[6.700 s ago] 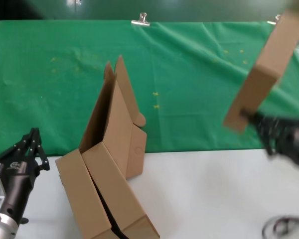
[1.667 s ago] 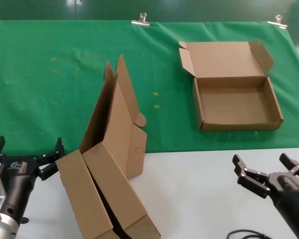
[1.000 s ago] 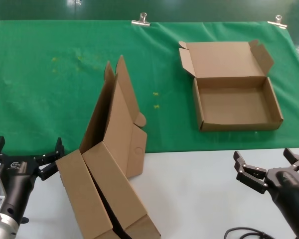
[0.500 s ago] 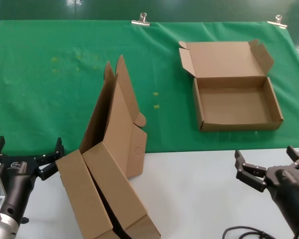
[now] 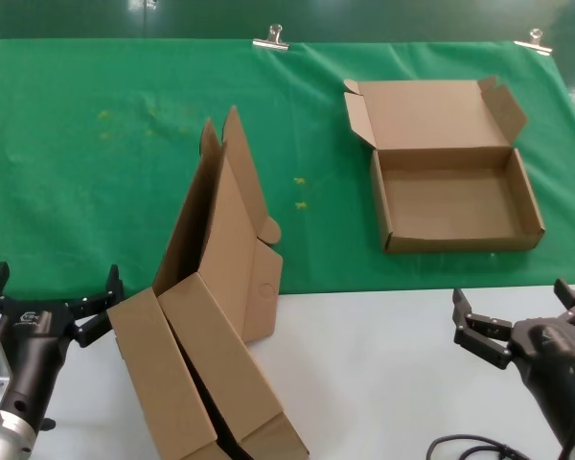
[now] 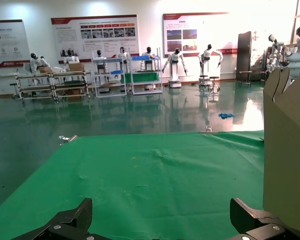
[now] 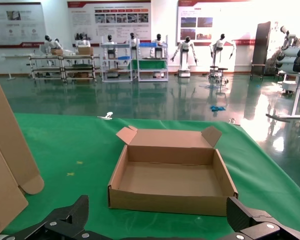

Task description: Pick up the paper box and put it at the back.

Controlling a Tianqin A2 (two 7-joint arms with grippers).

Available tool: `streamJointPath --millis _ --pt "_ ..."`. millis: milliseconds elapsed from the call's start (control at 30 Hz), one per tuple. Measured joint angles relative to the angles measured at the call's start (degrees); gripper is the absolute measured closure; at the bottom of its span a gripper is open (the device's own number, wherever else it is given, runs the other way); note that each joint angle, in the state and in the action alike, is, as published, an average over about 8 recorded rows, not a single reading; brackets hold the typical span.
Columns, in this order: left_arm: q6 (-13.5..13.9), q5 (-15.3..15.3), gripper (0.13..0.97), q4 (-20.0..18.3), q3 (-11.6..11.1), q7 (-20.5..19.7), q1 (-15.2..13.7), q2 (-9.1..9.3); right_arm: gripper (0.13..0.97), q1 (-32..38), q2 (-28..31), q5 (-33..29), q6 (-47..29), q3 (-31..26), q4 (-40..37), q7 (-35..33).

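One brown paper box (image 5: 450, 182) lies open and flat on the green sheet (image 5: 96, 172) at the right, lid back; it also shows in the right wrist view (image 7: 172, 175). Two more paper boxes (image 5: 211, 316) lean together, half open, across the sheet's front edge at centre left; one edge shows in the left wrist view (image 6: 287, 150). My right gripper (image 5: 522, 316) is open and empty, low over the white table in front of the flat box. My left gripper (image 5: 50, 292) is open and empty at the lower left, beside the leaning boxes.
Silver binder clips (image 5: 271, 38) hold the sheet's far edge. The white tabletop (image 5: 383, 374) runs along the front. A black cable (image 5: 470, 448) lies at the lower right. The sheet is bare left of the leaning boxes.
The box my right gripper held up high now lies flat on the sheet, let go. My right gripper has come down and back, drifting slightly right. My left gripper has opened.
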Motion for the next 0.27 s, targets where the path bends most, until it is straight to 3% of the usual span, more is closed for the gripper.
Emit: streamJointPath --millis 267 --pt "0.0 0.0 0.132 0.0 0.0 0.0 0.0 0.0 0.129 0.0 0.0 0.0 0.01 -0.01 0.0 0.0"
